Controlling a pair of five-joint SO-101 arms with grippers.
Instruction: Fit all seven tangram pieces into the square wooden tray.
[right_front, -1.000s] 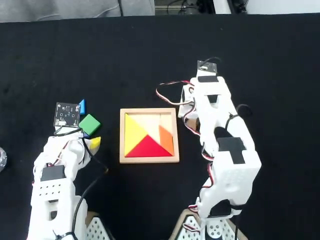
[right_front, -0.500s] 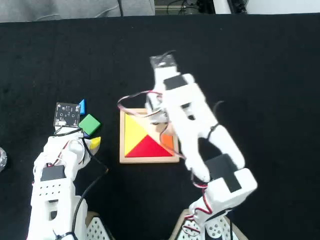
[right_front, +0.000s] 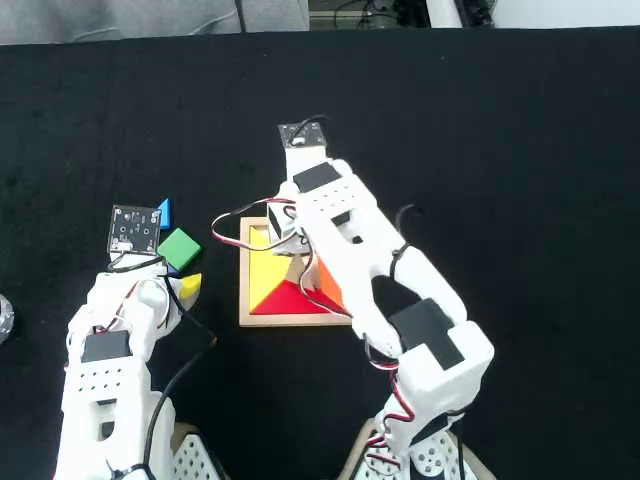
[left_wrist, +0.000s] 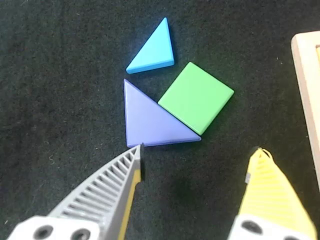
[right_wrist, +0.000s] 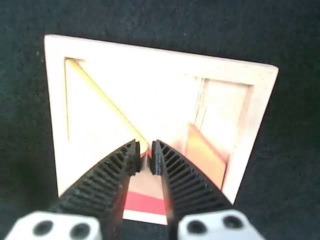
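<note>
Over wooden tray (right_wrist: 54, 100): right fingers (right_wrist: 117, 167), nearly closed. Near purple triangle (left_wrist: 147, 122) on black surface (left_wrist: 50, 50): left fingers (left_wrist: 112, 185), wide apart.

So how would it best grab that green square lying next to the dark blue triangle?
From straight above, since the green square lies flat. One side sits against the long edge of the dark blue triangle, so no finger fits there. I'd close the open left gripper on the two free sides that run away from that edge.
</note>
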